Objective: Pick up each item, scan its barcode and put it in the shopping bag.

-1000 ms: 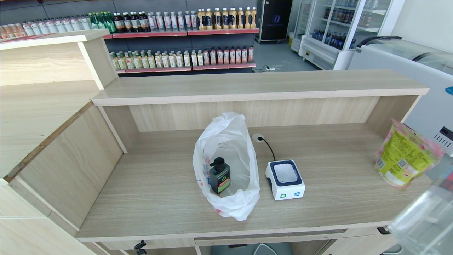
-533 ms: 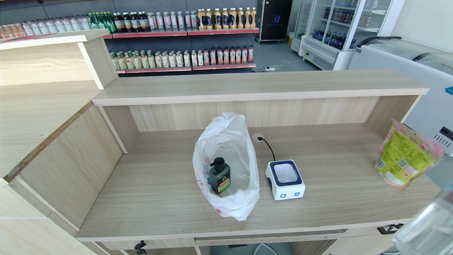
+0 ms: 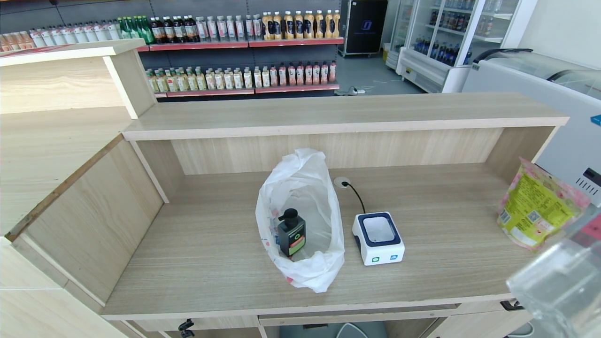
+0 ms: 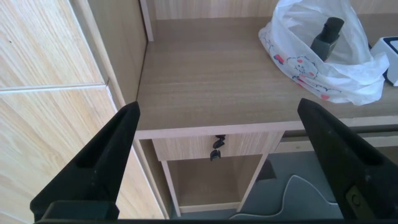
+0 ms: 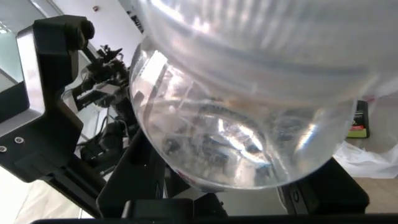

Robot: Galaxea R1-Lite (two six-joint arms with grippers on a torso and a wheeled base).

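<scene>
The right end effector (image 5: 224, 186) is pinching a clear bottle (image 3: 558, 286), which hangs in the air off the near right corner of the counter (image 3: 446, 211), lower than the snack pouch (image 3: 537, 211) that lies at the counter's right end. In the right wrist view the bottle (image 5: 249, 93) shows a rounded end close to the camera. In the head view it looks tilted, its long axis slanting from the near side up toward the far right, with a reddish patch at the far end. Whether that is a cap or a label I cannot tell, nor where the barcode sits. The step in hand seems to be bringing this bottle to the scanner (image 3: 378, 237), which stands near the middle of the counter, just right of the shopping bag (image 3: 305, 169). To do it well, the arm should carry the bottle leftward over the counter edge, passing in front of the pouch without brushing it. It should then turn the label side down toward the scanner's window and pause there before going on to the bag, where a dark pump bottle (image 3: 291, 232) already stands upright. The left end effector (image 4: 217, 155) hangs with its fingers spread, low beside the counter's near left corner.
</scene>
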